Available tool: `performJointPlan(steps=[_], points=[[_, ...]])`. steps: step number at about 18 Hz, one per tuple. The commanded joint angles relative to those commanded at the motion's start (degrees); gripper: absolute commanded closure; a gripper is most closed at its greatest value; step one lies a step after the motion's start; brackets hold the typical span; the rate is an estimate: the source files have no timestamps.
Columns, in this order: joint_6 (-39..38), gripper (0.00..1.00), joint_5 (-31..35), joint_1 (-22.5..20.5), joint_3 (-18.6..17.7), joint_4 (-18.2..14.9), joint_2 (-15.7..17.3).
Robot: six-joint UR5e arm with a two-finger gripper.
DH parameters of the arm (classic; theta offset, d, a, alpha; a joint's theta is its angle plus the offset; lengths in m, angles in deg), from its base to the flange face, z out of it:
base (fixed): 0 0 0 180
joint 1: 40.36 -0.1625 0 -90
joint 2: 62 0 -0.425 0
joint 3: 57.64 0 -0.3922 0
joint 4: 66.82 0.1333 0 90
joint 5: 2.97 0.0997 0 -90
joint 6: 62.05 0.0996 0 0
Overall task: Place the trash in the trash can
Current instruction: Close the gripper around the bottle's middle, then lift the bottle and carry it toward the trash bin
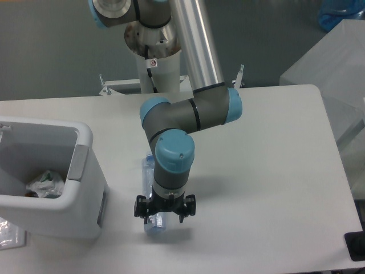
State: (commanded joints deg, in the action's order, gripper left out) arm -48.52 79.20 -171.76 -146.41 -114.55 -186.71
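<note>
Camera view shows the fingers [164, 212] spread open, one on each side of the bottle [153, 220], not closed on it. This bottle lies flat on the white surface [268, 171], directly under the arm. At 9 o'clock stands the trash can [85, 188], with a crumpled wrapper [44, 184] inside.

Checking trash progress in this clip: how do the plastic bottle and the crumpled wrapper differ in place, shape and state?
The bottle lies flat on the table, outside the trash can; the wrapper already sits inside it. The bottle is long, slim and smooth; the wrapper is a short, crumpled wad. The open gripper straddles the bottle's lower end; nothing is near the wrapper. Both are pale plastic trash.
</note>
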Motion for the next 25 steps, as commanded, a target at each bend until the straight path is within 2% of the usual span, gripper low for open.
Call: performJointPlan(steps=[3,10,17,18,19,20,23,25], points=[[0.00,0.00,1.15,0.97,0.44,0.00,-1.15],[-0.09,0.00,1.16,1.15,-0.17,0.09,-1.32],[-0.09,0.05,1.95,2.11,-0.26,0.00,-1.76],[-0.17,0.10,2.03,2.12,-0.26,0.00,-1.76],[-0.26,0.22,2.12,2.12,-0.26,0.00,-1.76],[-0.26,0.27,2.21,2.12,-0.44,0.00,-1.76],[-0.17,0.27,2.21,2.12,-0.53,0.00,-1.76],[-0.09,0.32,2.21,2.12,-0.53,0.00,-1.76]])
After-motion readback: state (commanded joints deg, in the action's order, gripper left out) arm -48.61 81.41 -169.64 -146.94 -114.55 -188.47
